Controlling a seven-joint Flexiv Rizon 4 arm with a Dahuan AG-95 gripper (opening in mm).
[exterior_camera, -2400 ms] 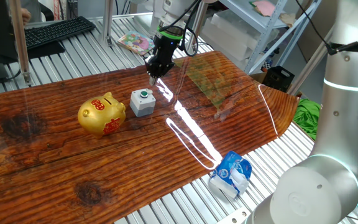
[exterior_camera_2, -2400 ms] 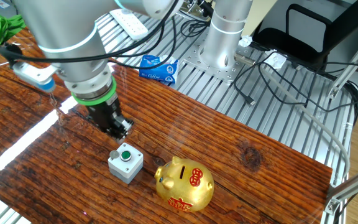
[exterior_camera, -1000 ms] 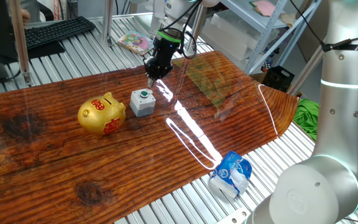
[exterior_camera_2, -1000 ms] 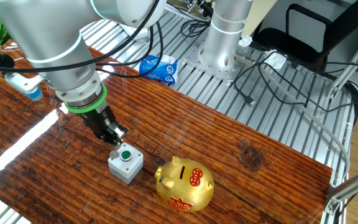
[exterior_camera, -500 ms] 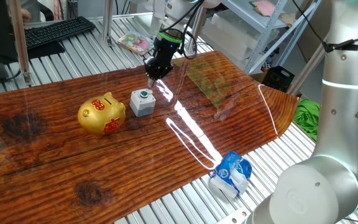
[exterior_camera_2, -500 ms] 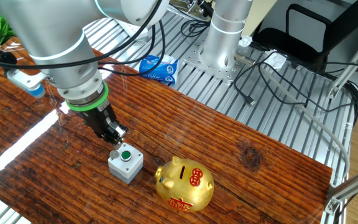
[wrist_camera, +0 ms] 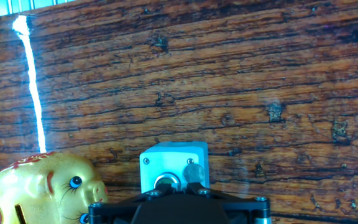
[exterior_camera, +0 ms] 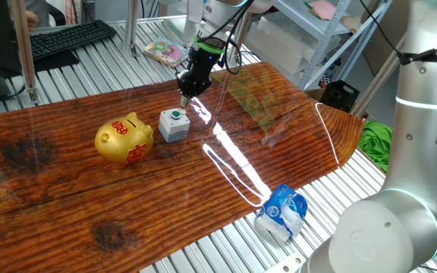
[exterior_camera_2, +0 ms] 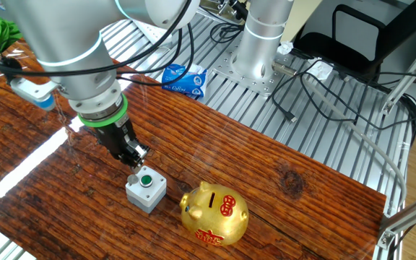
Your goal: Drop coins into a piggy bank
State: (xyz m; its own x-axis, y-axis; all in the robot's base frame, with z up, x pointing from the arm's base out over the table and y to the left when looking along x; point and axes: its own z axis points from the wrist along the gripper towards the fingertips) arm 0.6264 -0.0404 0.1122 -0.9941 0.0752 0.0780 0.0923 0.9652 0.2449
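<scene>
One gold piggy bank (exterior_camera: 124,139) stands beside grey box (exterior_camera: 174,124).

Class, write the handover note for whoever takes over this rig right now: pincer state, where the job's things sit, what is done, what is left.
Pincer: shut, tilted down, hovering well above the wooden tabletop beside the small grey box with a green button. A small round silvery thing shows at its fingertips in the hand view, possibly a coin; I cannot confirm it.
Shiny gold pig-shaped bank: upright on the tabletop, on the far side of the grey box from the pincer, slot on top.
Done: no coin visibly in the bank.
Left: carry the pincer past the box to the slot and drop the coin.
</scene>
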